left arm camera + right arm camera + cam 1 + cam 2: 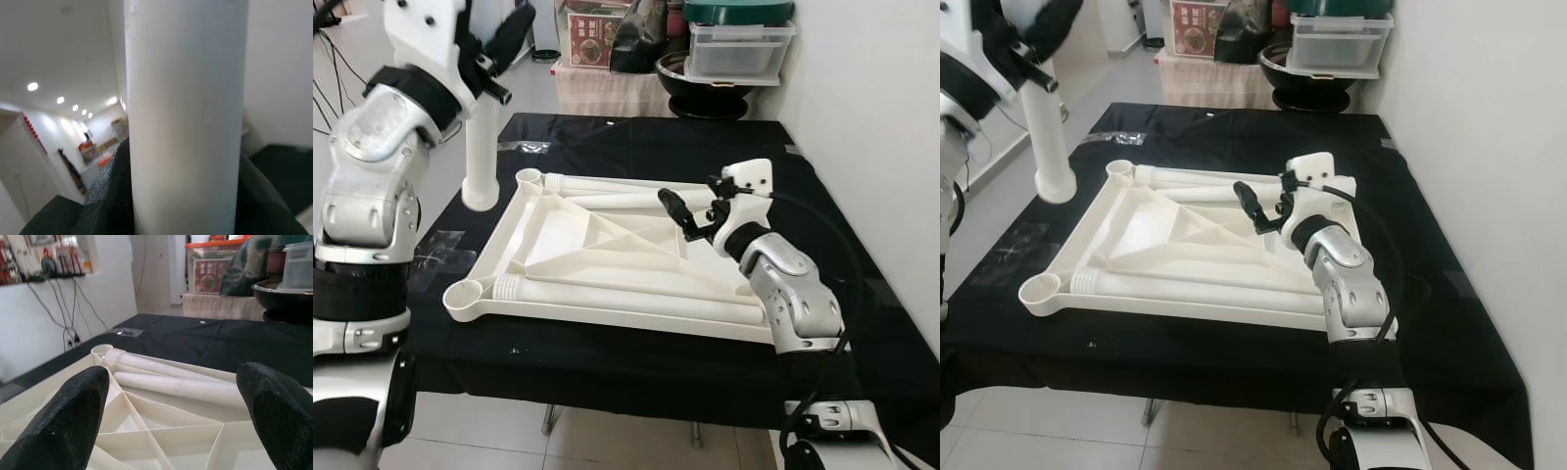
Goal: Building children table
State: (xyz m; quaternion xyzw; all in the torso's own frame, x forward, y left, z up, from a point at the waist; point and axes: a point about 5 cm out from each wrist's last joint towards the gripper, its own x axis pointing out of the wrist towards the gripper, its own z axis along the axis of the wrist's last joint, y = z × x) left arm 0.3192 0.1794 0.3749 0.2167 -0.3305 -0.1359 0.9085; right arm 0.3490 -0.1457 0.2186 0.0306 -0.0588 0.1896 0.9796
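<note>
My left gripper [499, 44] is clenched around a white table leg [481, 147], gripping it near its middle; in my left wrist view the leg [186, 117] stands as a pale column with my black fingers [110, 191] wrapped around it on both sides. The leg hangs upright, its flared foot down at about 10 o'clock from the tabletop, well above the black cloth [636, 362].

My right gripper [690, 217] is released, fingers spread apart, hovering well above the tabletop's 3 o'clock side. From the right wrist view the two black fingertips [73, 416] frame the ribbed white underside with a wide gap between them, holding nothing.

The white tabletop [597, 284] lies upside down on the cloth-covered table, ribs and diagonal braces facing up. A round socket [465, 294] shows at its near corner toward 8 o'clock, and another socket [529, 177] at the far corner toward 11 o'clock. More white legs lie flat inside the frame: two legs along the far edge [607, 183] and one leg along the near edge [626, 292], its threaded end beside the near socket.

Beyond the table at 12 o'clock stand a black bowl [705, 93], a clear plastic container [739, 49] resting on it, and a printed box [592, 37]. A white wall [871, 147] runs along 3 o'clock.
</note>
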